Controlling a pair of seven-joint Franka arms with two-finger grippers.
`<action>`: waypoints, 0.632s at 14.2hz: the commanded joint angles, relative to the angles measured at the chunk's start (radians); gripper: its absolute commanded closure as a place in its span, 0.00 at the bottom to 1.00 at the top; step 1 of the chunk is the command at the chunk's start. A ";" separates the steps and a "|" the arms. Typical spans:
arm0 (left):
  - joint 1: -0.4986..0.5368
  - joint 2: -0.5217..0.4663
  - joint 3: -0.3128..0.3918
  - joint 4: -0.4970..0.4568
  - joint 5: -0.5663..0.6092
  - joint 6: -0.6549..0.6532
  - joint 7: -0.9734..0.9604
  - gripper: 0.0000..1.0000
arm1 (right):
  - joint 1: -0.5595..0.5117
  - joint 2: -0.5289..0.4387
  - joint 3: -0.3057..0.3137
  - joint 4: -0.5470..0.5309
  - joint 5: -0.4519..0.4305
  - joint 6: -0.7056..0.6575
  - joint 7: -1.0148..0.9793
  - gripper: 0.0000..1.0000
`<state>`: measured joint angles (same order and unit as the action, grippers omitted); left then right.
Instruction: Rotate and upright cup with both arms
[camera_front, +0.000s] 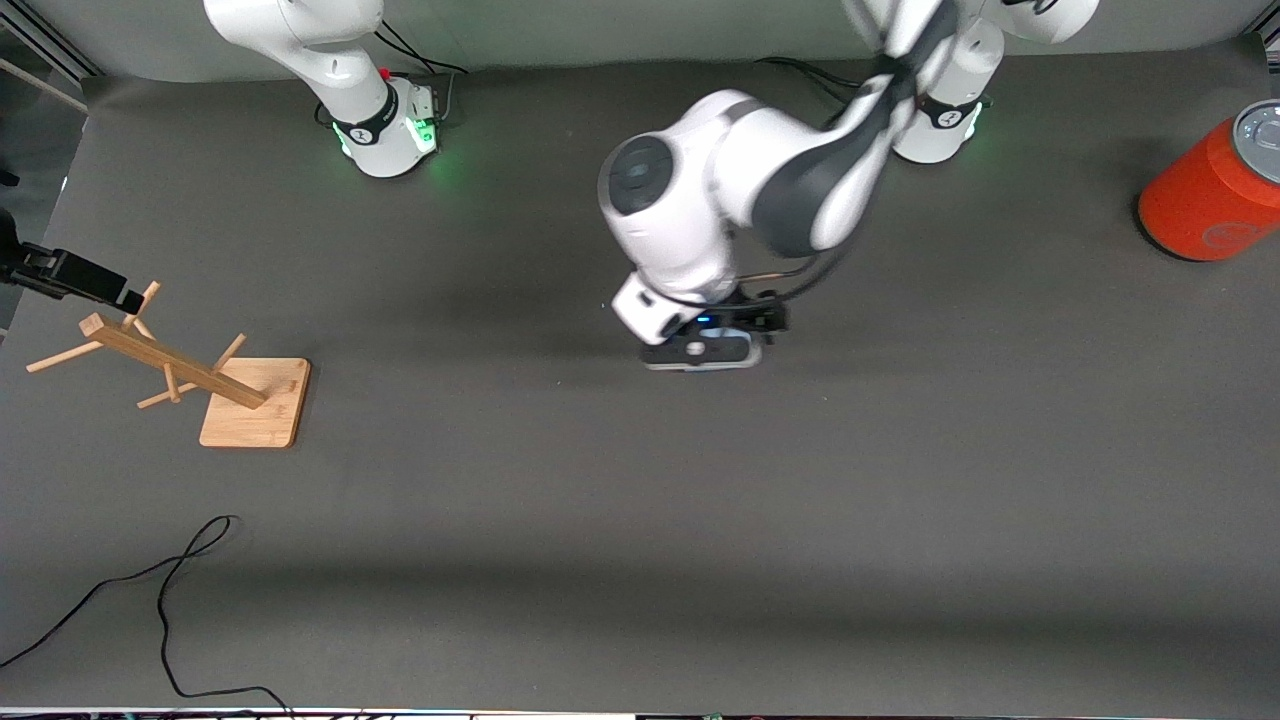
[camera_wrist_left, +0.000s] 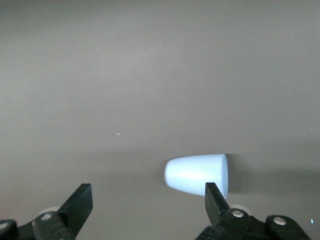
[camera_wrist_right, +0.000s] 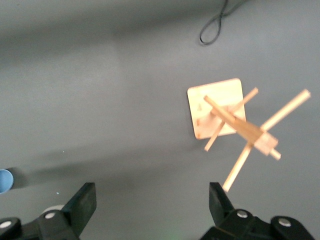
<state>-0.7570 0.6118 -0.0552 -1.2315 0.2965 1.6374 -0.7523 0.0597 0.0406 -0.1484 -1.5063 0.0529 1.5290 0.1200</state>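
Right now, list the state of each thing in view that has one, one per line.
cup: lying on its side on the table, not held.
left tool: open, well above the cup, not gripping.
right tool: open, up above the wooden rack, empty.
wooden rack: standing upright on its base.
orange-red can: standing, grey lid on.

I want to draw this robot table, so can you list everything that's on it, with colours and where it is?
cup: one, pale blue, lying on its side on the table, under the left gripper, mid-table.
can: one, orange-red with grey lid, at the left arm's end of the table.
wooden rack: one, light wood, pegs on a square base, at the right arm's end of the table.
cable: one, black, nearer the front camera than the rack.
table: one, dark grey.
left gripper: one, black, fingers open, over the cup.
right gripper: one, black, fingers open, up over the rack's end, waiting.
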 joint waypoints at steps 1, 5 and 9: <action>-0.083 0.149 0.025 0.109 0.090 -0.041 -0.076 0.00 | -0.004 -0.015 0.017 -0.035 -0.018 0.040 -0.083 0.00; -0.140 0.310 0.026 0.184 0.176 -0.044 -0.082 0.00 | 0.002 -0.013 0.015 -0.034 -0.042 0.071 -0.158 0.00; -0.147 0.344 0.020 0.161 0.240 -0.047 0.019 0.03 | 0.003 -0.016 0.013 -0.035 -0.044 0.068 -0.161 0.00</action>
<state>-0.8863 0.9335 -0.0477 -1.1104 0.5049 1.6297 -0.7978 0.0610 0.0413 -0.1359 -1.5289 0.0218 1.5873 -0.0150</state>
